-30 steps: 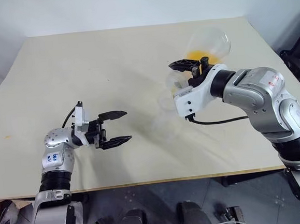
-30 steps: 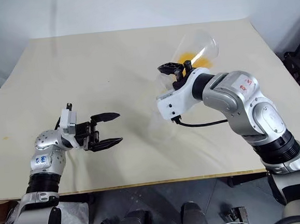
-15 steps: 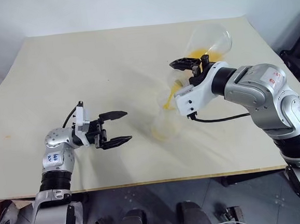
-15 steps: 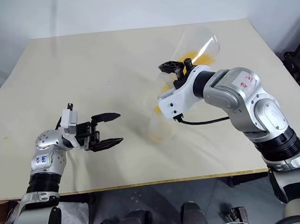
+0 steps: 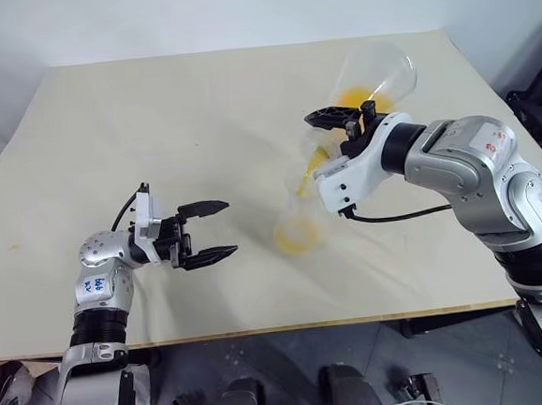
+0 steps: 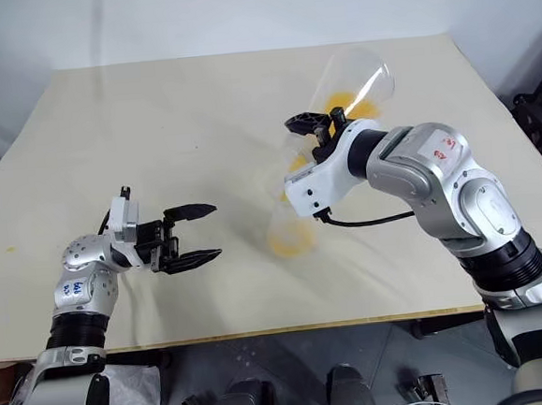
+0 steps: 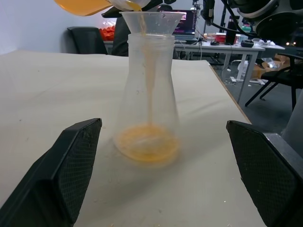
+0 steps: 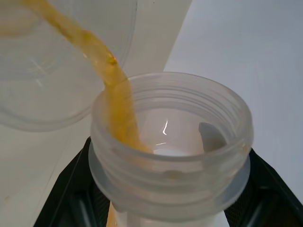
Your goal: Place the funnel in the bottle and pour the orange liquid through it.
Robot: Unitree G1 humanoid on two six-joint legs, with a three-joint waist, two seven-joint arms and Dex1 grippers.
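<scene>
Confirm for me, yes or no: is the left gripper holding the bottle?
No. The left gripper stands open beside the bottle, its fingers well apart from the glass.

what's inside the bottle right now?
The funnel sits in the bottle's neck. A thin stream of orange liquid runs down from it into a shallow pool on the base. The rest is empty. The funnel's spout is blurred behind the frosted neck.

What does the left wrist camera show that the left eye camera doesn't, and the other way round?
Left wrist view: the funnel seated in the bottle's neck, a thin stream running through it, desks and chairs behind. Left eye view: the right gripper clamped on the tilted clear flask's neck, and the whole table. Both: orange liquid pooled in the upright bottle.
</scene>
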